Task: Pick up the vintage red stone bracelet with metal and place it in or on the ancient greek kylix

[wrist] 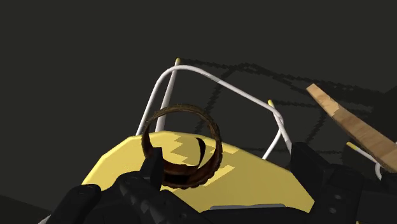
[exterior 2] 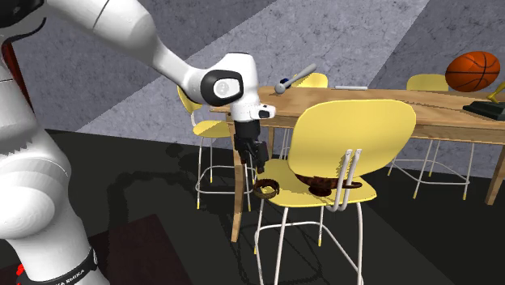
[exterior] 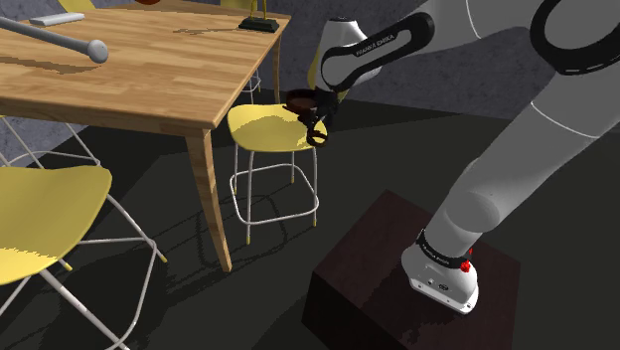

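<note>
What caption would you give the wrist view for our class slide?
Open gripper poised close above a dark bracelet lying on a yellow chair seat.

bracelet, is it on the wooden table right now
No, the bracelet rests at the edge of the yellow chair's seat, just below the gripper, not on the table.

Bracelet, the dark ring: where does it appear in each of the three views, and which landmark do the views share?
Shoulder view: the bracelet lies at the right edge of the yellow chair seat.
Second exterior view: the bracelet lies at the seat's left front edge, just below the hand.
Wrist view: the bracelet lies on the seat, close ahead of the hand.
Shared landmark: the yellow chair seat.
</note>
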Controlling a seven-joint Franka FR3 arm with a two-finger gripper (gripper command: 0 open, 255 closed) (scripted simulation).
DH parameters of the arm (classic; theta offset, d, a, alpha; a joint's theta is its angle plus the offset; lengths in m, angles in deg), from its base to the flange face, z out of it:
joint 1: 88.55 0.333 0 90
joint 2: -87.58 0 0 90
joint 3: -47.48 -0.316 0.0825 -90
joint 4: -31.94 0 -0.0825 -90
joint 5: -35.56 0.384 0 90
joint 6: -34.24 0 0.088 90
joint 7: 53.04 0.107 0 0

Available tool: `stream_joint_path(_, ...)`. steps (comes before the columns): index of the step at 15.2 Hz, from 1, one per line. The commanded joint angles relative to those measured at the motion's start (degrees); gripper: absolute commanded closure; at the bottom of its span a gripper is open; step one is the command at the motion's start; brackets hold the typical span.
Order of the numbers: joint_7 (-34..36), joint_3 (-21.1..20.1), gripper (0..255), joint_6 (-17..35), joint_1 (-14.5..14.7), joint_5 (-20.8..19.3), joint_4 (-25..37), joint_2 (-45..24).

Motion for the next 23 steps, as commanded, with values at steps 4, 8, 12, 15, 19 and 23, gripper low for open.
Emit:
stream_joint_path(4, -1.08, 0.51, 0, 5.59, -0.37, -0.19, 3.24, -8.04)
stream_joint_path(8, -1.03, 0.58, 0, 8.56, -0.44, -0.28, 2.55, -10.32)
stream_joint_path(12, -1.01, 0.61, 0, 9.72, -0.47, -0.31, 2.33, -11.26)
stream_joint_path(15, -1.01, 0.61, 0, 9.72, -0.47, -0.31, 2.33, -11.26)
stream_joint_path(19, -1.01, 0.61, 255, 9.71, -0.47, -0.31, 2.33, -11.25)
stream_joint_path(23, -0.95, 0.59, 255, 9.75, -0.45, -0.32, 2.31, -11.27)
